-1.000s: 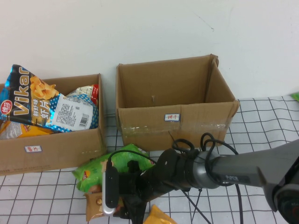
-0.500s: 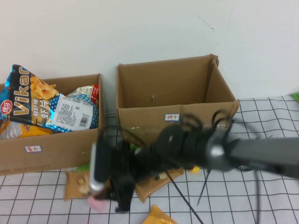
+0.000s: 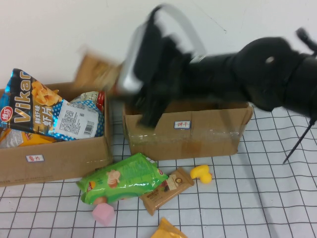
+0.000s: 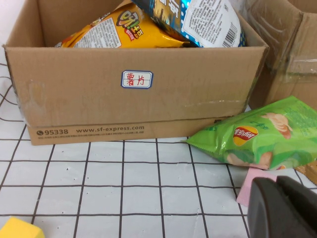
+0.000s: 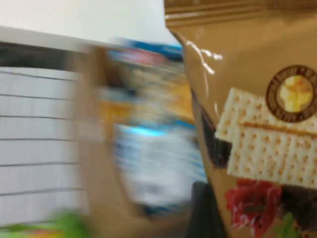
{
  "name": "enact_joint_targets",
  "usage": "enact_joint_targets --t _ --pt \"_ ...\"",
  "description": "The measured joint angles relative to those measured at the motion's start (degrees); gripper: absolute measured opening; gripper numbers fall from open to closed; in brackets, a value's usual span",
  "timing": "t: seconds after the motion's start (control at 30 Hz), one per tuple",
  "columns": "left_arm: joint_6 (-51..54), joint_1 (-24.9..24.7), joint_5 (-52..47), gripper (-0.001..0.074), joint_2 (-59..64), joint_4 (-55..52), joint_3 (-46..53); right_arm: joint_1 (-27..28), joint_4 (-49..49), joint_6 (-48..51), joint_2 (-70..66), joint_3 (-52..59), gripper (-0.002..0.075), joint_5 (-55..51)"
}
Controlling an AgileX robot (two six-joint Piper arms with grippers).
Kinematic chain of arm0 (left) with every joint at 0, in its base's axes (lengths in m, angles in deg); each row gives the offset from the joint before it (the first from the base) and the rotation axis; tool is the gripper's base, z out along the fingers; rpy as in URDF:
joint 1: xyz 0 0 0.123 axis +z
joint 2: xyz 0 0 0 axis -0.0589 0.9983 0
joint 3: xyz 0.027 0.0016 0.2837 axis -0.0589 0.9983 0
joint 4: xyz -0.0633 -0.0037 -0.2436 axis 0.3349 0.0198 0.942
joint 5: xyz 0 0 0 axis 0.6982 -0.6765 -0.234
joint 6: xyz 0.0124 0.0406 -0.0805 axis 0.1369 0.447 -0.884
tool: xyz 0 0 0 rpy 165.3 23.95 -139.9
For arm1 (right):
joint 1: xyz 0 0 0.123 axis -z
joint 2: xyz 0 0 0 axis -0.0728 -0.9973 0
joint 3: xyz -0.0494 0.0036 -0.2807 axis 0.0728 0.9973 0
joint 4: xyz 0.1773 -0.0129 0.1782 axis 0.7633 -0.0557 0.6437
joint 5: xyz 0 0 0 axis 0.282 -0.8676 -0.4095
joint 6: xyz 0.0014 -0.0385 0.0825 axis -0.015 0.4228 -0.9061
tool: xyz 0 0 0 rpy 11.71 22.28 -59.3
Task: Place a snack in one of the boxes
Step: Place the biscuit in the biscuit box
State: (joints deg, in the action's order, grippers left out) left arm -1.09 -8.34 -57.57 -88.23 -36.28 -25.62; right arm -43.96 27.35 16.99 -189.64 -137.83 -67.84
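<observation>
From the high view, I am holding the right hand (image 3: pixel 116 87) raised above the gap between the two boxes, clenched on a brown cracker packet (image 3: pixel 96 72) that is sticking out from it toward the left box (image 3: pixel 59 158). That box is already crowded with chip bags (image 3: pixel 34 106) just below the packet, while the right box (image 3: pixel 188 136), under the arm, looks empty with plenty of room. Below on the bench (image 3: pixel 237 198), well apart from the hand, are lying a green chip bag (image 3: pixel 121 178), a brown bar (image 3: pixel 168 188) and small pieces.

From the left wrist view, the left hand (image 4: pixel 282 210) is held well above the bench, back from the green chip bag (image 4: pixel 257 141), in front of the left box (image 4: pixel 133 99); I cannot tell its grip.

From the right wrist view, the cracker packet (image 5: pixel 252 124) is filling the frame against the right hand's finger (image 5: pixel 203 210). I am judging it light, thin and crinkly, slippery film with brittle crackers inside, so a flat pinch near its edge suits it. The cardboard rims are the edges to clear.
</observation>
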Motion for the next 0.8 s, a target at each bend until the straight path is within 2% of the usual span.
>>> enact_joint_targets --t 0.23,0.6,0.8 --pt "0.0 0.0 0.0 -0.0001 0.0 0.0 0.0 7.0 7.3 -0.4 -4.7 0.0 0.0475 19.0" --pt "0.0 0.0 0.0 -0.0001 0.0 0.0 0.0 9.5 9.4 -0.5 -14.9 -0.6 0.0475 20.1" --pt "0.0 0.0 0.0 -0.0001 0.0 0.0 0.0 10.1 16.6 -0.5 -15.8 -1.3 0.0501 23.6"
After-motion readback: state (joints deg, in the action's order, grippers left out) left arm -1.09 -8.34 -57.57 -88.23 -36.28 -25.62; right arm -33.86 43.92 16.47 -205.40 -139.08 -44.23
